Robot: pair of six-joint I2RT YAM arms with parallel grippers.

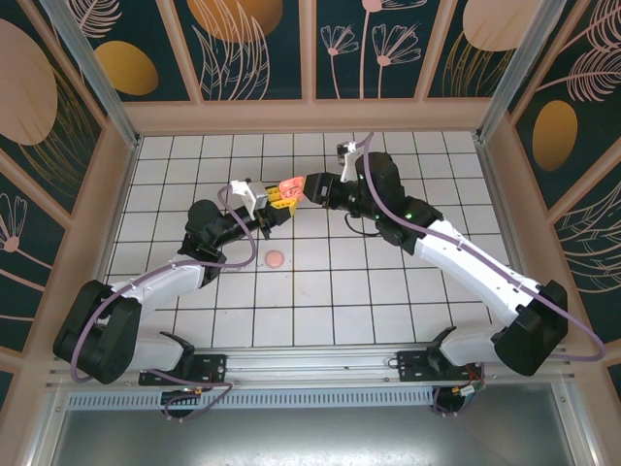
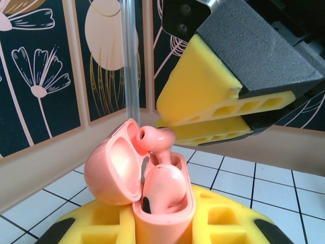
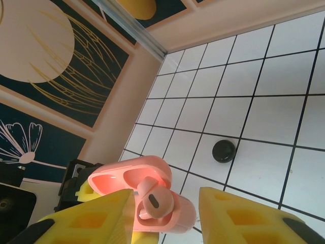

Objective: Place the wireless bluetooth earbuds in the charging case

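Top external view: over the white tiled table (image 1: 388,291), the two arms meet in the middle. The left gripper (image 1: 279,198) is closed on the glossy coral-pink charging case (image 1: 290,185), and the right gripper (image 1: 310,184) is just beside it. A small flat pink disc (image 1: 276,258) lies apart on a tile.

Left wrist view: soft yellow pads (image 2: 96,223) with hollow cells clamp the smooth, rounded case, whose lid (image 2: 109,170) is open. One coral-pink earbud (image 2: 165,189) sits inside. A second earbud (image 2: 155,140) stands with its stem in the slot and its bud above the rim.

Right wrist view: the yellow wedge-shaped fingers (image 3: 96,223) stand apart around the case and hold nothing. A small black round thing (image 3: 224,151) lies on a tile.
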